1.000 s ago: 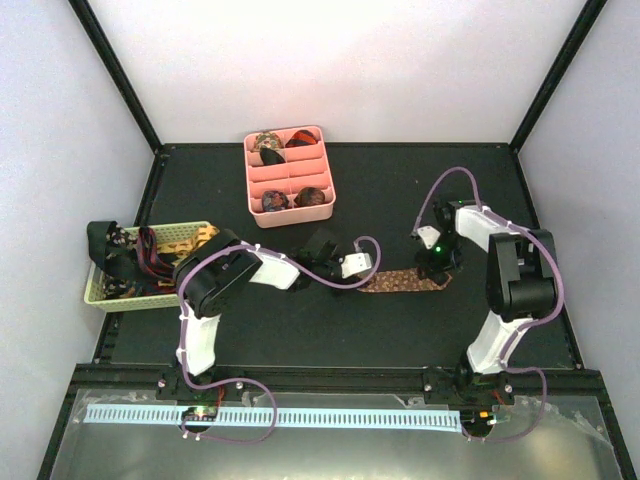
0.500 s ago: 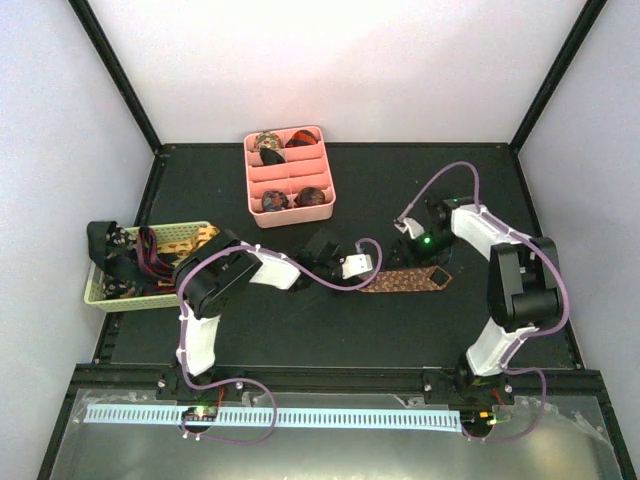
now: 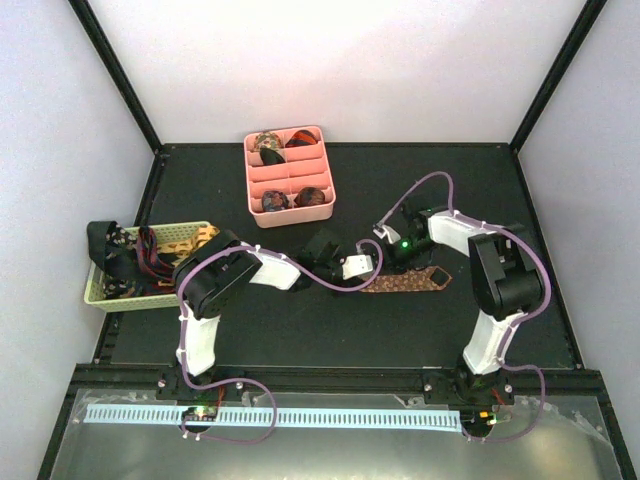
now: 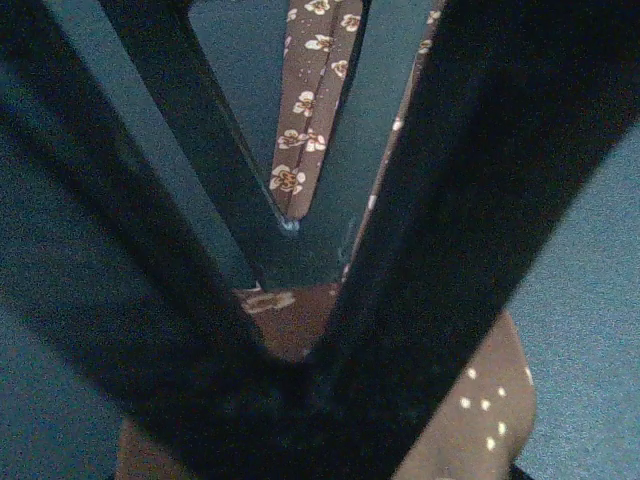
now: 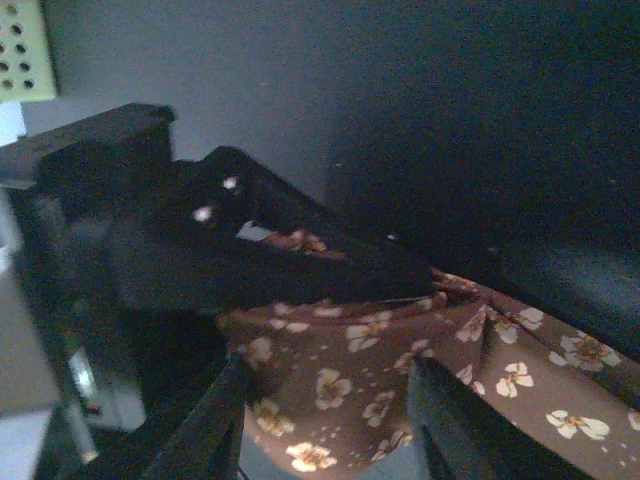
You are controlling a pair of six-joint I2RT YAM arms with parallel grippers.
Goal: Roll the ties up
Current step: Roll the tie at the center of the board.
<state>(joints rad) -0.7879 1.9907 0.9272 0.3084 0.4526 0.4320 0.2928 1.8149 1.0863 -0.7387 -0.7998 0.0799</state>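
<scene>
A brown flowered tie point(image 3: 412, 279) lies flat on the black mat, its wide pointed end to the right. My left gripper point(image 3: 367, 271) is shut on the tie's left part; the left wrist view shows the dark fingers point(image 4: 470, 180) meeting over brown fabric point(image 4: 480, 400), with the narrow end point(image 4: 305, 130) beyond. My right gripper point(image 3: 392, 257) is open just right of the left one. Its fingertips point(image 5: 225, 410) straddle the tie point(image 5: 360, 370), close to the left gripper's black fingers point(image 5: 250, 260). Rolled ties point(image 3: 275, 200) sit in the pink tray point(image 3: 328, 190).
A pale green basket point(image 3: 190, 231) at the left edge holds several loose dark and red ties point(image 3: 140, 262); its corner shows in the right wrist view point(image 5: 20, 50). The pink tray stands behind the arms. Black frame posts rise at the mat's back corners.
My right gripper has moved left along the tie, from its wide end to beside the left gripper. The wide end now lies uncovered. The left arm has not moved.
</scene>
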